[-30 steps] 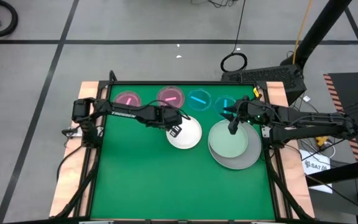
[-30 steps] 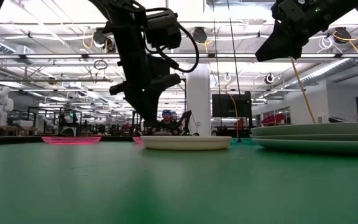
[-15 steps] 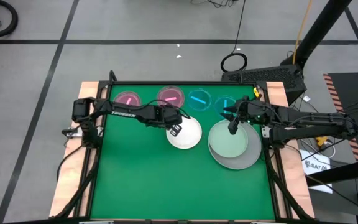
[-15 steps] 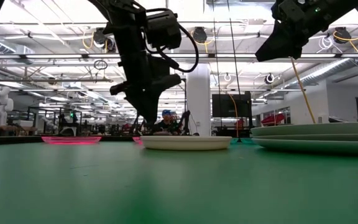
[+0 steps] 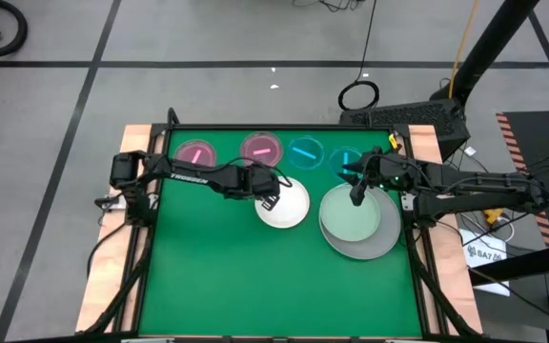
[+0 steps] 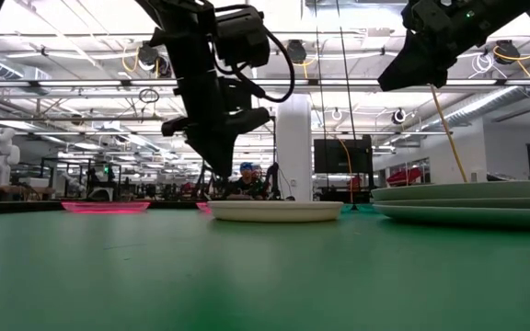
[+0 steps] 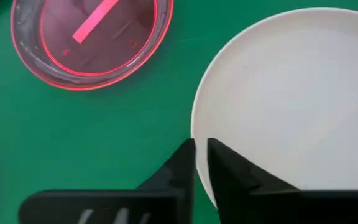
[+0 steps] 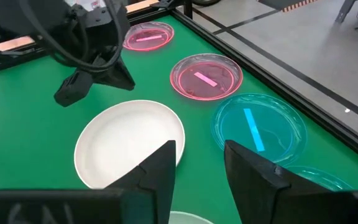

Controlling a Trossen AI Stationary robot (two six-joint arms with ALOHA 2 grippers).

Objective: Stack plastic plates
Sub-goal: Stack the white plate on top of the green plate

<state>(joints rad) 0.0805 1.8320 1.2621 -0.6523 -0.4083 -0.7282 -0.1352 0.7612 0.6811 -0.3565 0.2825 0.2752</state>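
Note:
The white plate (image 5: 291, 206) lies flat on the green mat near the table's middle. My left gripper (image 5: 269, 199) stands over its left rim, its fingers drawn almost together above that rim (image 7: 199, 134). My right gripper (image 5: 356, 196) hangs open above a stack near the right edge, where a pale green plate (image 5: 351, 223) lies on a larger grey plate (image 5: 379, 246). It touches nothing. Two pink plates (image 5: 196, 151) (image 5: 261, 149) and two blue plates (image 5: 305, 152) (image 5: 348, 160) lie in a row along the far edge. My left gripper hovers above the white plate's left rim (image 7: 197, 124), with nothing between the two fingers. One finger is over the outer side and one over the plate's inside. The fingers come from above, pointing down. The plate (image 6: 274, 211) still lies level on the mat.
The near half of the mat (image 5: 255, 286) is bare. The stack (image 6: 467, 200) sits close to the table's right frame. The nearest pink plate (image 7: 92, 43) lies just beyond the white plate, on its far side. A blue plate (image 8: 260, 127) lies beyond the right gripper.
My left arm has edged up a little in the low view. The white plate lies where it was, and the right arm has kept still.

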